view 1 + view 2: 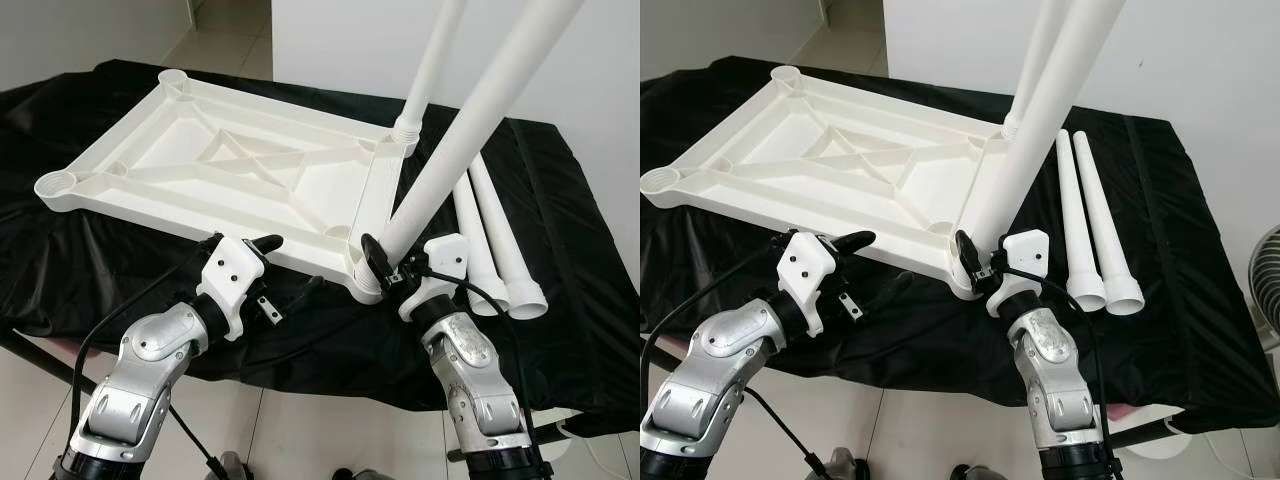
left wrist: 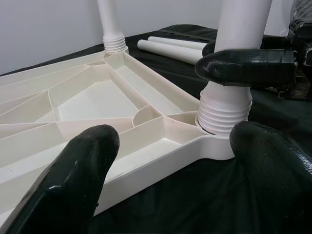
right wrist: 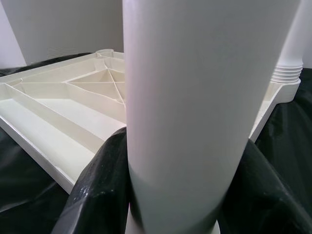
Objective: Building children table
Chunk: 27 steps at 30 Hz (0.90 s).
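Between the black fingers of the right gripper stands a white plastic table leg, gripped low on its shaft just above the threaded collar where it enters the near right corner socket of the upturned tabletop. The fingers close around the tube on both sides. The leg looks hollow, light and rigid, with a smooth, probably slippery surface; a low hold near the collar seems best, since it keeps the long tube from levering over while it is turned, though the threads could cross if it tilts. It leans slightly at present.

Just to the left of that gripper, the left gripper hovers at the tabletop's near edge, fingers spread wide and holding nothing; the rim sits between them and could be pinched to steady the slab. The ribbed tabletop looks stiff and light, likely to slide on the black cloth.

Beyond the right gripper, a second leg already stands in the far right socket. Two spare legs lie side by side on the cloth to its right. The two left-hand sockets hold nothing yet.
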### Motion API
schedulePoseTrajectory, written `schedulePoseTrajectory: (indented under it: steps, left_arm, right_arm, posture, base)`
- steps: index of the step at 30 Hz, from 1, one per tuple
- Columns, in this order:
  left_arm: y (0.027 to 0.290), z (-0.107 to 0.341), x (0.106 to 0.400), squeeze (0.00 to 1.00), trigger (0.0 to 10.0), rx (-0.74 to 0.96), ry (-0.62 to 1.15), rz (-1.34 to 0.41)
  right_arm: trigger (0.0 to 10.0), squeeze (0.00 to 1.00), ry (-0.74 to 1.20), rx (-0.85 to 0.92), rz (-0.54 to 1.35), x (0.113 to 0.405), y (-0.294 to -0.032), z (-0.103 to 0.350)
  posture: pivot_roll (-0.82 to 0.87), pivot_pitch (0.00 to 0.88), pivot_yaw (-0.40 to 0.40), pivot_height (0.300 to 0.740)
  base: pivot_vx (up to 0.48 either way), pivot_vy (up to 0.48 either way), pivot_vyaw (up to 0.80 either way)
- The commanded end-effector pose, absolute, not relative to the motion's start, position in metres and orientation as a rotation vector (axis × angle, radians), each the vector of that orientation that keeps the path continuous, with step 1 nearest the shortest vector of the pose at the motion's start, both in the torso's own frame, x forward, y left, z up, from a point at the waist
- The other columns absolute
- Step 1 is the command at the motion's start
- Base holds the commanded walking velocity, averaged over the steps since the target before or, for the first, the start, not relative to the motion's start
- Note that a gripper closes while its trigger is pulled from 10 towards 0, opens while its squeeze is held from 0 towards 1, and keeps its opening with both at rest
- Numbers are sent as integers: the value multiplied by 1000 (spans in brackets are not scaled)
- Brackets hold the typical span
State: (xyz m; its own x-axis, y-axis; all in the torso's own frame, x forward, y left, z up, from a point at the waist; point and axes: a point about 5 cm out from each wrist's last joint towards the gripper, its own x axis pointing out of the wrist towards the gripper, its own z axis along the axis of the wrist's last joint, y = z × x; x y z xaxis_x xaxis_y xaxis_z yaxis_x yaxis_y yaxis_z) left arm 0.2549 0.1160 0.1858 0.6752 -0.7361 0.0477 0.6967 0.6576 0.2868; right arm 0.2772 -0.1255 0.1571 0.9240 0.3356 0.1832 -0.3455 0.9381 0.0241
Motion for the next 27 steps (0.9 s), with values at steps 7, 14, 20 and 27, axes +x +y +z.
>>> schedulePoseTrajectory:
  steps: [7, 14, 20, 27]
  left_arm:
    - [115, 183, 254, 0, 10000, 253, -153, -826]
    - [115, 183, 254, 0, 10000, 253, -154, -823]
    - [115, 183, 254, 0, 10000, 251, -154, -823]
    - [114, 183, 254, 0, 10000, 251, -154, -826]
  right_arm:
    - [10000, 0, -22, 36, 303, 277, -130, 128]
    - [10000, 0, -57, -64, 343, 279, -125, 133]
    - [10000, 0, -66, -97, 358, 279, -122, 134]
    - [10000, 0, -56, -74, 347, 278, -122, 133]
  posture:
    - [181, 135, -35, 740]
    - [183, 136, -38, 740]
    - [181, 137, -36, 740]
    - [177, 138, -33, 740]
  base:
    - [0, 0, 0]
    - [0, 0, 0]
    - [0, 0, 0]
    - [0, 0, 0]
